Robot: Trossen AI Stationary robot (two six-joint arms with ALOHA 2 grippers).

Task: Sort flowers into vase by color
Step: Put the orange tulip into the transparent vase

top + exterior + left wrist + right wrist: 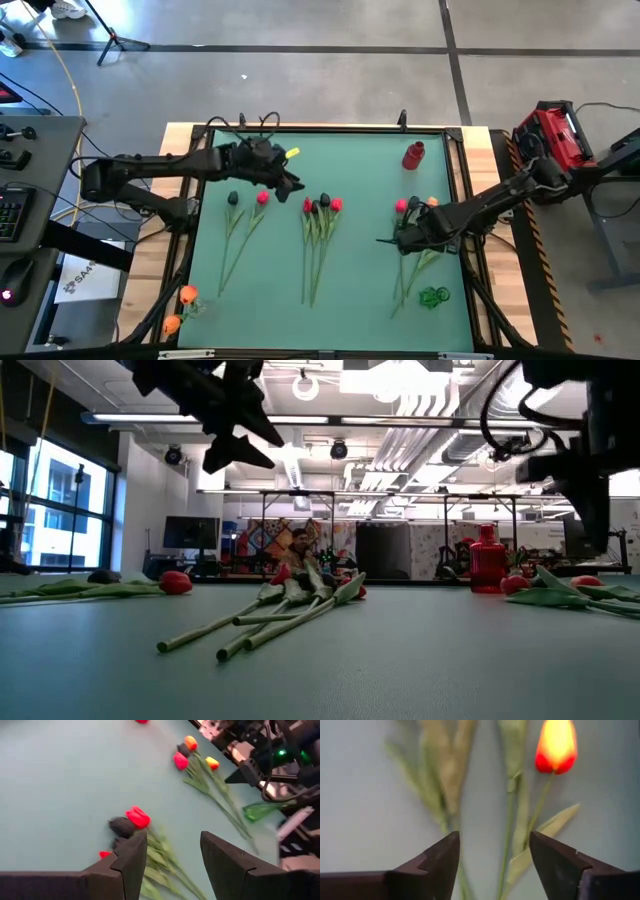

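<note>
Directly under your right gripper (492, 852), its dark wedge-shaped fingers stand apart over thin green stems and flat leaves of the right-hand flowers (418, 240); nothing is pinched, and an orange-red bud (556, 746) lies just beyond the tips. Your left gripper (172, 852) hangs above the mat with fingers likewise spread and empty, over the middle bunch (320, 225) of red and dark buds. A green glass vase (434, 296) lies near the front edge of the smooth green mat (360, 170); a red bottle-shaped vase (413, 154) stands upright at the far edge. Bare mat separates the bunches.
</note>
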